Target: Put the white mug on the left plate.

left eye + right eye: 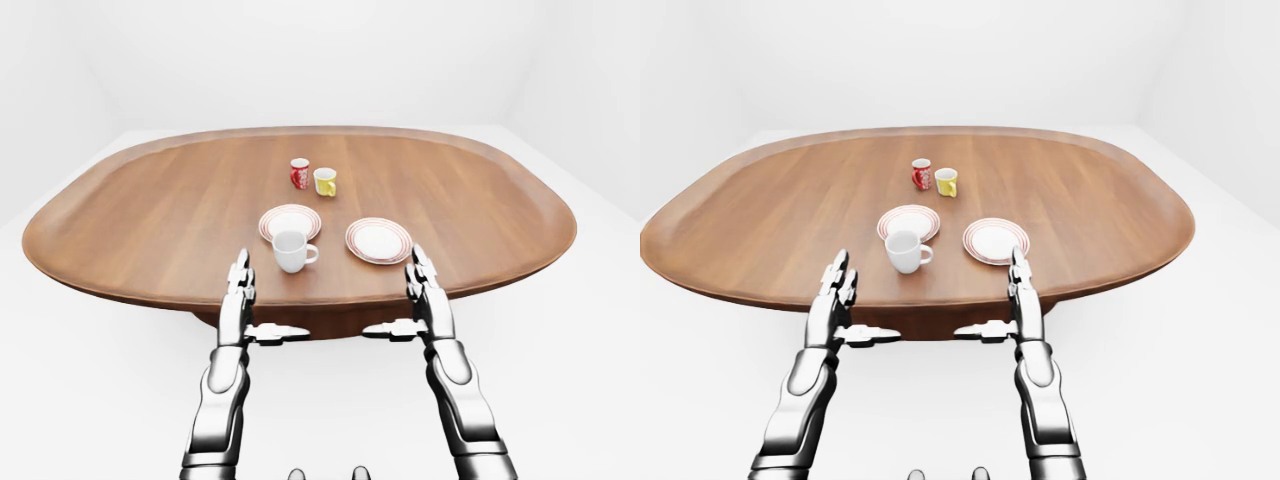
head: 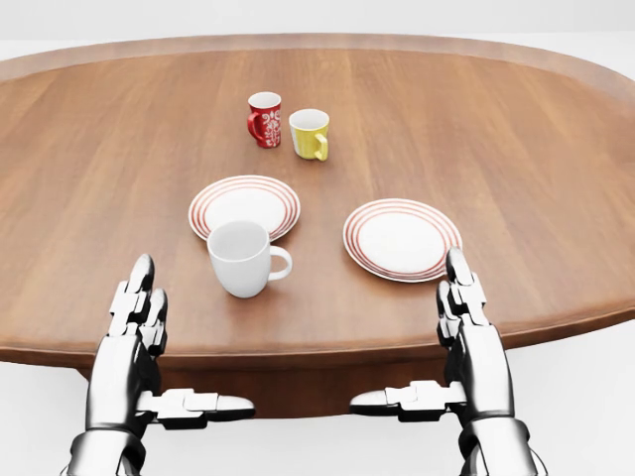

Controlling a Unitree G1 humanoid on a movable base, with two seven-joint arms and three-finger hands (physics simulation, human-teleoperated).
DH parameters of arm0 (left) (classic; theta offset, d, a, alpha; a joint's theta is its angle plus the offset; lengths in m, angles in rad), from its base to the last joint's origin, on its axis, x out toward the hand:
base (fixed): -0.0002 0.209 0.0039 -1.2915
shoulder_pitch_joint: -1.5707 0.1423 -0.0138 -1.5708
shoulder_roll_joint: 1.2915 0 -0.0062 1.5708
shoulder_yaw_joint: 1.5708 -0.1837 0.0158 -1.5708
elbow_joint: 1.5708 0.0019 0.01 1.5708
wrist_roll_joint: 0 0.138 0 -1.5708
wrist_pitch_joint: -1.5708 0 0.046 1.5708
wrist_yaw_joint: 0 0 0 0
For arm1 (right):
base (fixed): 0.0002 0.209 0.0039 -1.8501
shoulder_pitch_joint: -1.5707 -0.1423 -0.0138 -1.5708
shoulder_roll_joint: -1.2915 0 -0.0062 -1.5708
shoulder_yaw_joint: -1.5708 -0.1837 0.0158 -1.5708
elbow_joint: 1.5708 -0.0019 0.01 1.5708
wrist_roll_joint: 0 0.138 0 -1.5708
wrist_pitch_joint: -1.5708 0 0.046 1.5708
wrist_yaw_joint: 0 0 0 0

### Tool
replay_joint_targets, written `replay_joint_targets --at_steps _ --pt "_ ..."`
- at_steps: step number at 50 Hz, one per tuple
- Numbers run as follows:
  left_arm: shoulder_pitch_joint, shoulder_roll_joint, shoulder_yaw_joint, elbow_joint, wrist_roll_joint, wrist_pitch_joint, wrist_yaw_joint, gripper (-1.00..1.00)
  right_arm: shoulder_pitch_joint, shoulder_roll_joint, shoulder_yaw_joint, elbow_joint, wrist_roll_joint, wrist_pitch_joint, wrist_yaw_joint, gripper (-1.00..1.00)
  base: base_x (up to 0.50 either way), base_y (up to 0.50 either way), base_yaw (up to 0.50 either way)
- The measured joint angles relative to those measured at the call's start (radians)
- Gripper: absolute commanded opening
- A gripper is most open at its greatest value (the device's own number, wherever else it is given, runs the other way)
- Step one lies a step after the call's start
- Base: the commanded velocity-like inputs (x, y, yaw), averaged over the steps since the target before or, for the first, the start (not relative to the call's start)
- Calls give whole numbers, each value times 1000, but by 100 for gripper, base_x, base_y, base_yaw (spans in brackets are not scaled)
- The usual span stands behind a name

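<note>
A large oval wooden worktop (image 2: 496,129) fills most of the head view, set in a plain white room. Near its lower edge stands the white mug (image 2: 241,258), upright, with its handle pointing to the view's right. Just above it lies the left plate (image 2: 245,205), white with red rings around its rim; the mug overlaps the plate's lower rim in the view, and whether the two touch cannot be told. To the right, apart from both, lies a matching right plate (image 2: 402,239). Higher in the view, two smaller mugs stand close side by side: a red mug (image 2: 264,118) with a white pattern on the left and a yellow mug (image 2: 310,134) on the right.

Two metallic robot arms rise from the bottom of the view. The left hand (image 2: 139,327) is at the worktop's lower edge, to the left of the white mug, fingers straight and released, thumb pointing inward, holding nothing. The right hand (image 2: 464,327) mirrors it below the right plate, also spread open and empty. Neither hand touches the mug or a plate.
</note>
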Motion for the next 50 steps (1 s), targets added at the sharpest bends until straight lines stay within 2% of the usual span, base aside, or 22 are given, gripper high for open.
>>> replay_joint_targets --at_steps 13,17,19,22,23,28,34,42,50 --pt "-1 9 17 14 1 -8 -19 100 5 -8 -12 0 -10 -3 18 100 0 0 0" --pt "1 10 18 3 5 -2 -21 100 7 -9 -14 -14 -12 5 23 100 0 0 0" --pt "5 12 17 -28 9 17 -23 100 8 -11 -18 -45 -8 28 25 100 0 0 0" --pt "6 13 18 -115 11 76 -27 100 4 -14 -27 -122 2 85 29 100 0 0 0" --pt "4 13 19 -151 11 89 -28 100 3 -15 -31 -149 6 87 29 100 0 0 0" --pt "-12 15 24 -329 7 89 -31 100 -15 -22 -52 -297 32 87 30 100 0 0 0" --pt "-22 16 29 -450 4 89 -33 100 -28 -25 -67 -421 65 87 32 100 0 0 0" --pt "-33 19 40 -522 -5 89 -33 100 -35 -27 -79 -503 97 87 34 100 0 0 0" --pt "-42 20 47 -556 -12 89 -32 100 -35 -32 -83 -539 114 87 41 100 0 47 0"
